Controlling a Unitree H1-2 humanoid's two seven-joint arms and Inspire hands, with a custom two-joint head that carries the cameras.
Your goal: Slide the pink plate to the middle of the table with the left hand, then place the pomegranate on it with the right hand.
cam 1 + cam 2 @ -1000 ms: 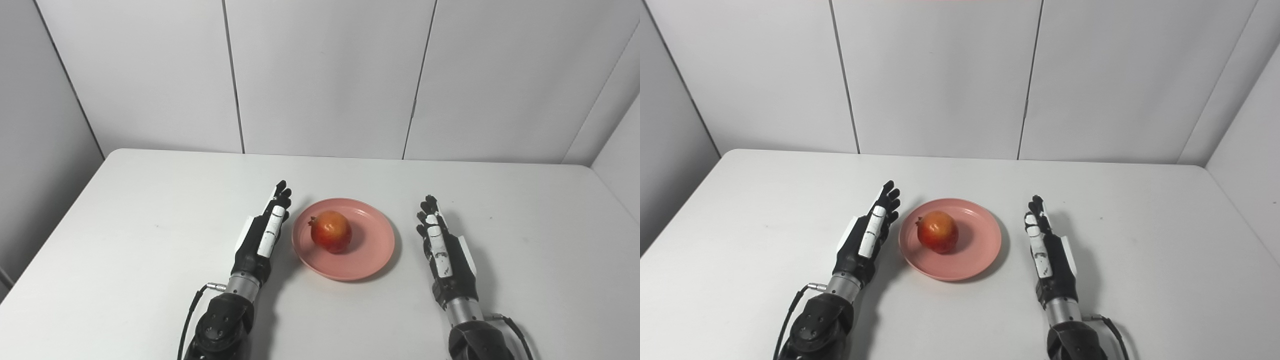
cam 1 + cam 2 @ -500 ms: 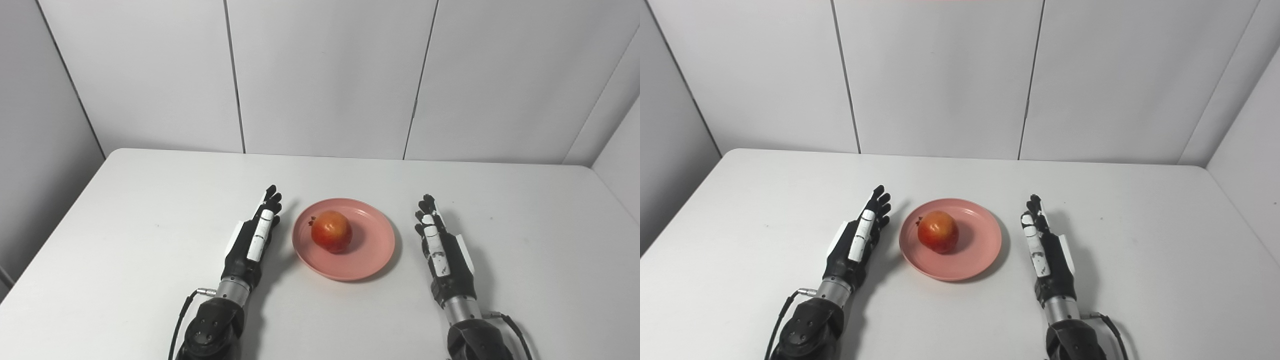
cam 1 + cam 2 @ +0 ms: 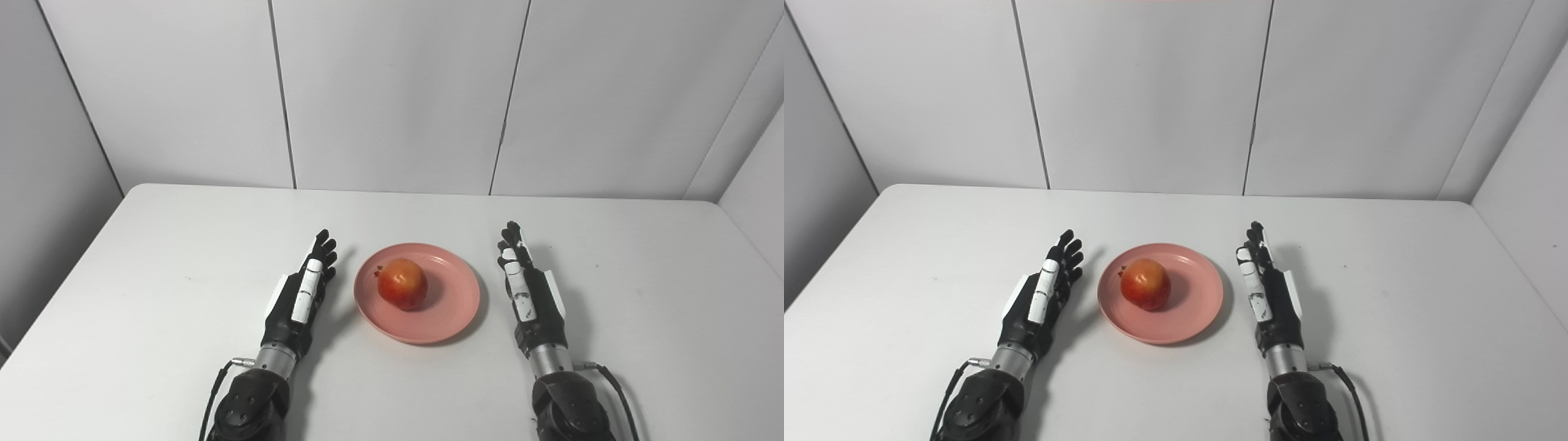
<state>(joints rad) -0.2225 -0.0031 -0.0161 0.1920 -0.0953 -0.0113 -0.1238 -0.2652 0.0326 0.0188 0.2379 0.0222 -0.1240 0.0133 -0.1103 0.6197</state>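
Pink, round and shallow, the smooth plastic-looking plate (image 3: 454,306) is set near the middle of the matte white desk (image 3: 153,257), a little closer to the far edge than to the near edge. A raised rim is seen all around the plate, and a soft shadow is cast along its near right side. Inside it, one round red-orange pomegranate (image 3: 402,283) with a glossy skin is held, placed left of the plate's centre, with its small dark crown turned toward the left edge of the desk.

On either side of the plate a black robot hand with white panels is laid low over the desk, fingers stretched toward the far edge. The left robot hand (image 3: 298,300) is kept near the plate's left rim without touching it; its fingers are spread and nothing is held. The right robot hand (image 3: 528,294) is kept just beside the right rim, apart from it, likewise extended flat and empty. Metallic wrist cuffs and thin dark cables are seen at both forearms near the desk's near edge.
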